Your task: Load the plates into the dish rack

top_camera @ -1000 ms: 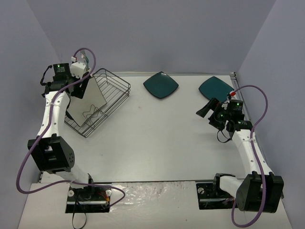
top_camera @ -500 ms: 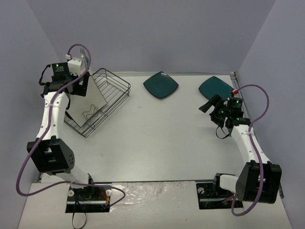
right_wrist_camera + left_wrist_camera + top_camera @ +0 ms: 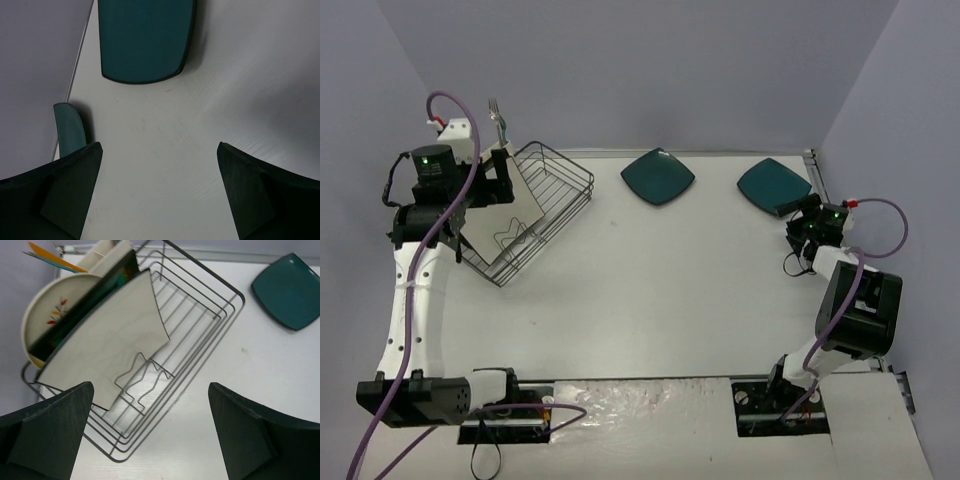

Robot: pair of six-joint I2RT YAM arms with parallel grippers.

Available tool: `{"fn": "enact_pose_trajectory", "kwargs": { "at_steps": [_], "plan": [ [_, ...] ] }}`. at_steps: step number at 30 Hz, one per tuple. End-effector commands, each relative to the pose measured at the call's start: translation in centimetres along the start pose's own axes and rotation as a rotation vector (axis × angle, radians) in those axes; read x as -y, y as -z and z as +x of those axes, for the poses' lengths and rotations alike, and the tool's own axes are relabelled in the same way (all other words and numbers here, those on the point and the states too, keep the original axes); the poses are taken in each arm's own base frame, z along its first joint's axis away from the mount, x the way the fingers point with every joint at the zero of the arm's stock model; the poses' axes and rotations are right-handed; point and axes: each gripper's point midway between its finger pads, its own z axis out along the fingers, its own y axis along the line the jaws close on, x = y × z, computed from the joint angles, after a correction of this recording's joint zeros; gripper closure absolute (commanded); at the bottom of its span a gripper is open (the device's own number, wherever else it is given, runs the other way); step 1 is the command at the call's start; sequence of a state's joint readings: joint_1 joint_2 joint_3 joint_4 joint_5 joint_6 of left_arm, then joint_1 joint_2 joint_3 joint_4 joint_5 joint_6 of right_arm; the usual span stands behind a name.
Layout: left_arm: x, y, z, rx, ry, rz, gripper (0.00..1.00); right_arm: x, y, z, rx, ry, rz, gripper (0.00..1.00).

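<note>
The black wire dish rack (image 3: 582,180) (image 3: 235,296) sits at the far left. In it, on edge, stand a white square plate (image 3: 508,205) (image 3: 112,342), a dark teal one (image 3: 82,307) and a round cream plate with a twig motif (image 3: 42,325). My left gripper (image 3: 495,187) (image 3: 152,437) hangs open over the rack, holding nothing. Two dark teal plates lie flat on the table at the back, one mid-table (image 3: 658,177) (image 3: 292,290) and one far right (image 3: 773,186). Just beside that one my right gripper (image 3: 803,224) (image 3: 160,195) is open and empty, with a teal plate (image 3: 145,40) ahead.
A white cutlery caddy (image 3: 107,252) holding a fork (image 3: 495,108) stands at the rack's far corner. The back wall and the right wall close in on the table; its right edge (image 3: 813,160) runs close to the right gripper. A teal sliver (image 3: 70,130) shows beside the right gripper's left finger.
My left gripper opened wide and drew back from the white plate, which stays in the rack. The right arm swung right and farther back, to the far-right teal plate.
</note>
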State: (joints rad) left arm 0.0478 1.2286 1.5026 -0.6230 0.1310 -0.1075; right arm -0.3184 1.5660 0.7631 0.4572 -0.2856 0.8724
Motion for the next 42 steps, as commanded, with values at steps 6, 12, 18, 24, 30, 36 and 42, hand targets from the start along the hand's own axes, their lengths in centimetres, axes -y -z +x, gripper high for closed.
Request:
{"fn": "enact_pose_trajectory", "kwargs": {
  "at_steps": [6, 12, 18, 24, 30, 36, 42],
  "plan": [
    [4.1, 1.1, 2.7, -0.071, 0.061, 0.118, 0.03, -1.0, -5.0, -3.9, 0.093, -0.079, -0.160, 0.05],
    [5.2, 1.6, 3.9, -0.092, 0.091, 0.172, 0.03, 0.6, -8.3, -3.4, 0.047, -0.173, -0.173, 0.07],
    [4.9, 1.8, 3.4, -0.078, 0.081, 0.156, 0.03, 2.2, -11.0, -2.2, -0.006, -0.249, -0.129, 0.11],
    [5.3, 1.9, 3.0, -0.071, 0.093, 0.171, 0.03, 3.3, -13.0, -0.9, -0.078, -0.308, -0.081, 0.16],
    [5.1, 2.0, 3.6, -0.085, 0.092, 0.160, 0.03, 4.3, -14.1, -0.1, -0.100, -0.337, -0.065, 0.40],
    [5.5, 2.2, 4.6, -0.097, 0.097, 0.175, 0.03, 4.4, -14.1, 0.4, -0.122, -0.349, -0.081, 0.91],
    [6.6, 2.5, 6.0, -0.121, 0.133, 0.216, 0.03, 1.1, -12.4, -0.4, -0.128, -0.328, -0.183, 1.00]
  ]
}}
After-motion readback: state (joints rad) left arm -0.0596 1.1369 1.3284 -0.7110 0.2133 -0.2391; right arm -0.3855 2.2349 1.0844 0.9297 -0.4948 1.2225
